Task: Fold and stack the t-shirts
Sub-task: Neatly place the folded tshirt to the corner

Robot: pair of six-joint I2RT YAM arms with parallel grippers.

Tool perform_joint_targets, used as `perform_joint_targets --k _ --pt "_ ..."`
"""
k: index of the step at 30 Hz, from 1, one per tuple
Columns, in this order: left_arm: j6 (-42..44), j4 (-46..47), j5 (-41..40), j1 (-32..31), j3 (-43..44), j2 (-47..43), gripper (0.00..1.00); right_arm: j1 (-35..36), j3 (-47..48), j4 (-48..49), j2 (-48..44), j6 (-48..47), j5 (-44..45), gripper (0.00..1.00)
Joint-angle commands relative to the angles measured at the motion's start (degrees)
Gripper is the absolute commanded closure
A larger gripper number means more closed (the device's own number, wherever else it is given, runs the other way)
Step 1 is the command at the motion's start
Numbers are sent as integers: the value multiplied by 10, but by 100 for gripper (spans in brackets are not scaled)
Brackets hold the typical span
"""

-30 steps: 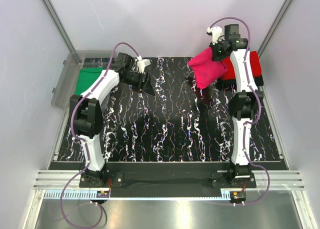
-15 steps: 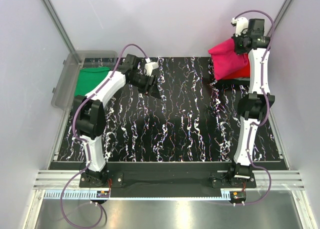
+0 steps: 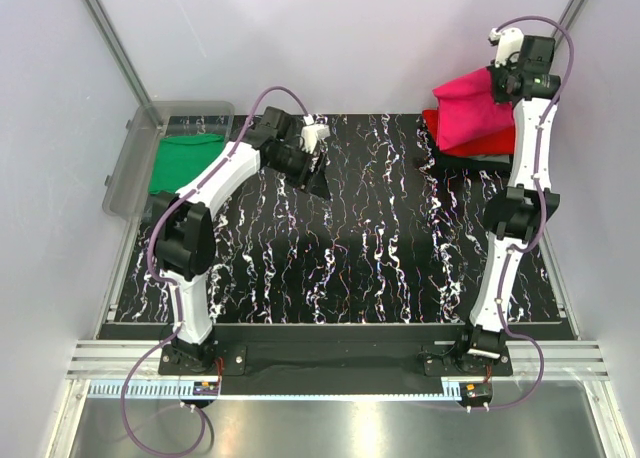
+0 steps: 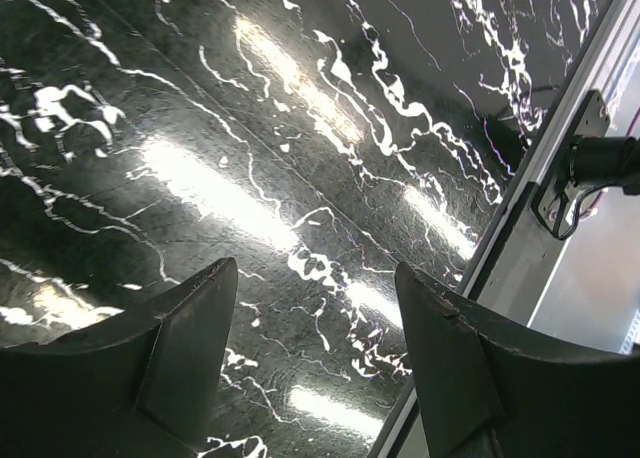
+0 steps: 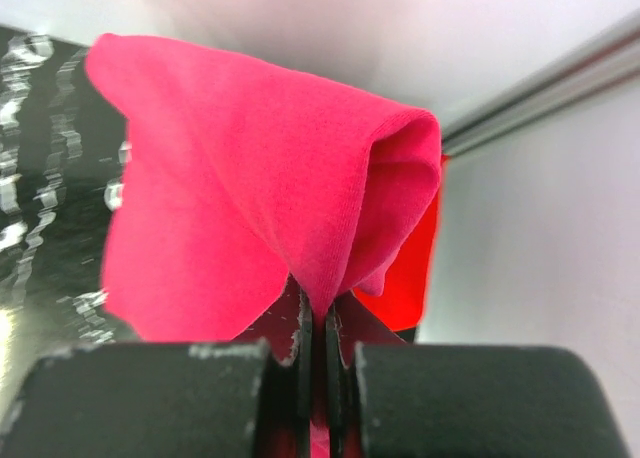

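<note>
Clear bin (image 3: 120, 178) holding green t-shirt (image 3: 181, 164), left tool (image 4: 312, 274) agape, empty, right tool (image 5: 315, 323) pinching pink t-shirt (image 5: 240, 178)

High rear overview, two wrist close-ups

— At the table's (image 3: 350, 268) far-left corner?
— Plastic bin (image 3: 122, 178), one t-shirt (image 3: 183, 163) inside.
— Far-right corner?
— Lower t-shirt (image 3: 487, 146) folded on a stack; upper t-shirt (image 3: 465, 103) hanging over it, pinched in the right gripper (image 5: 320, 328).
— Left gripper (image 4: 315, 273)?
— Over the far middle, between bin and right-hand t-shirts, nearer the bin.
</note>
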Motion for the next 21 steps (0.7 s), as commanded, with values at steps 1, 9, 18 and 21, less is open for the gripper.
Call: perform_joint_targets --k 1,9,18,21 --pt "16 -2 -13 -9 15 -2 30 -13 29 61 28 0 30 100" --pt "30 -13 -43 -23 9 -8 30 -16 27 133 88 10 45 100" --pt "42 -23 -67 -38 3 -10 30 -17 31 178 129 3 76 100" --pt "42 -23 -68 -43 4 -5 30 -17 29 203 138 -5 89 100"
